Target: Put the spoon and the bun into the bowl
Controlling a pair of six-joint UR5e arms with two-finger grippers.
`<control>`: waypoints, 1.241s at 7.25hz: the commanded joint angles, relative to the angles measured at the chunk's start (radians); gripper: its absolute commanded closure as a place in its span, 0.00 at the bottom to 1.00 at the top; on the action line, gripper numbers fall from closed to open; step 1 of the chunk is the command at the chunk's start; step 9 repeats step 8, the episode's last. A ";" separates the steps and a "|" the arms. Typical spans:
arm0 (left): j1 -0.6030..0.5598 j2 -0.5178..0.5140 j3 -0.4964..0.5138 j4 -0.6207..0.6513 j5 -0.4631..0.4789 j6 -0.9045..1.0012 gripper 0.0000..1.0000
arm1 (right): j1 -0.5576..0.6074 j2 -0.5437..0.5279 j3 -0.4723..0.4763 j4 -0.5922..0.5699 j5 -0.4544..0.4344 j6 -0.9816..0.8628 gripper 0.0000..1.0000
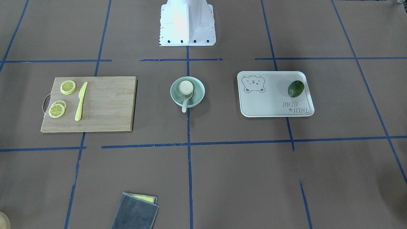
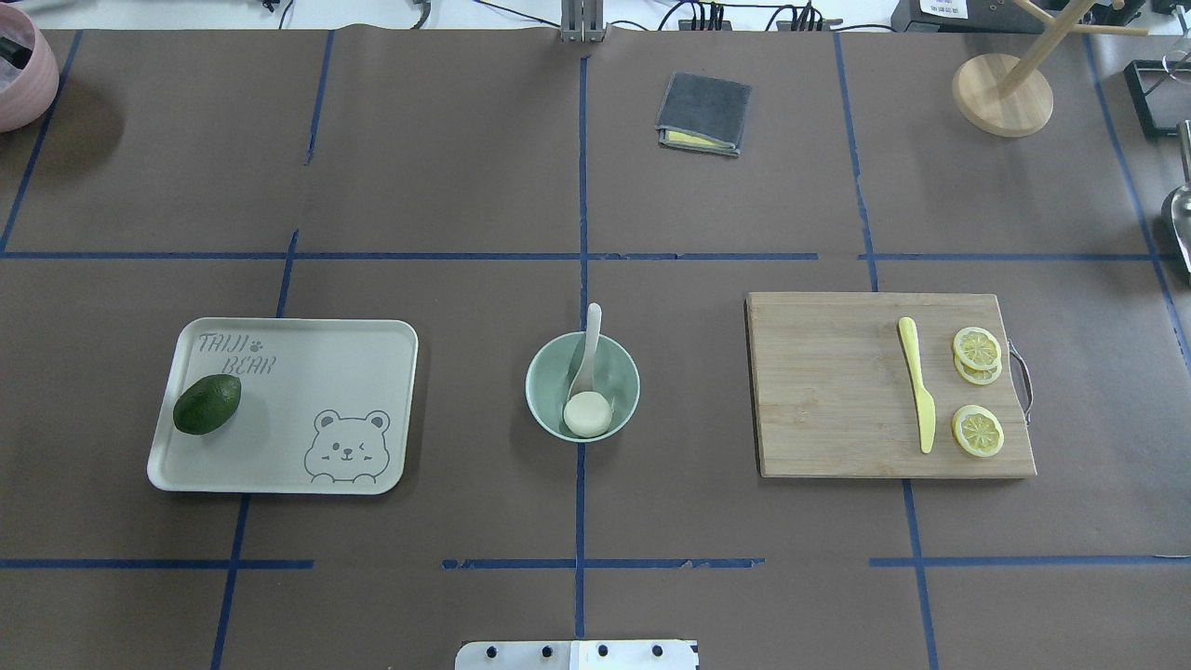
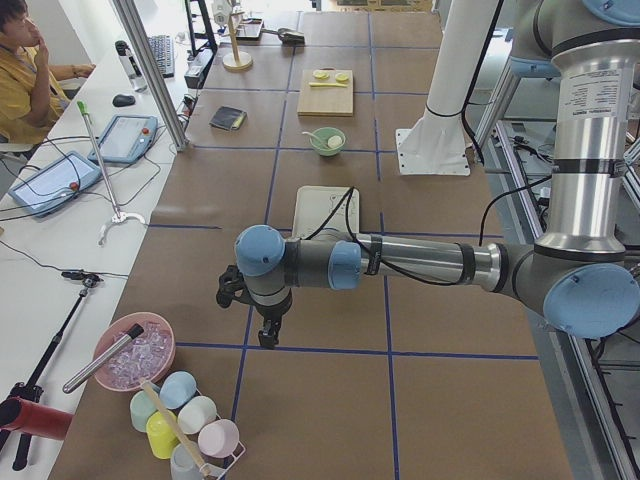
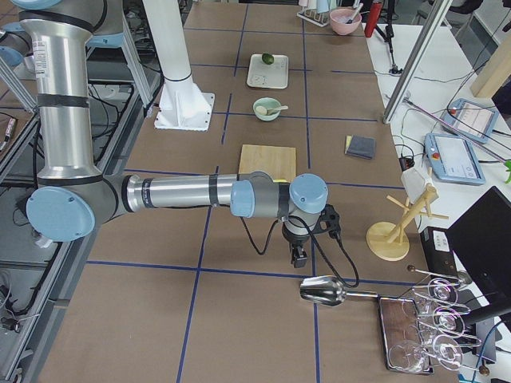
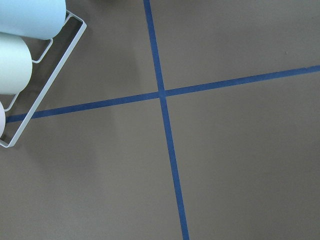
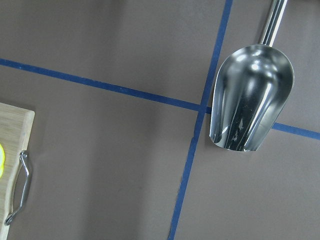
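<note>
If you regrip: bun [image 2: 588,413] likely soft/light, pinch its sides gently; spoon [image 2: 592,328] prob. stiff, slick, take handle past bowl [image 2: 540,391] rim; left fingers [image 3: 267,338], right fingers [image 4: 299,257] spread/closed, can't tell.

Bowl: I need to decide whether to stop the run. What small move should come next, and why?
Probably none: I would leave the arms parked and end it. The bun lies inside the bowl, and the spoon rests in it too, handle leaning over the rim. The left gripper and right gripper hang far from the bowl, one off to each side.
</note>
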 commanded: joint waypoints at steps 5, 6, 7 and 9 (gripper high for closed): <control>0.000 -0.002 0.014 0.001 0.005 0.005 0.00 | -0.044 0.008 0.003 0.006 0.007 0.063 0.00; 0.000 -0.010 0.017 0.000 0.004 0.008 0.00 | -0.044 0.008 -0.001 0.006 0.010 0.059 0.00; 0.000 -0.026 0.017 0.001 0.005 0.009 0.00 | -0.044 0.008 -0.004 0.006 0.012 0.056 0.00; 0.000 -0.040 0.020 0.000 0.005 0.011 0.00 | -0.044 0.008 -0.001 0.007 0.013 0.056 0.00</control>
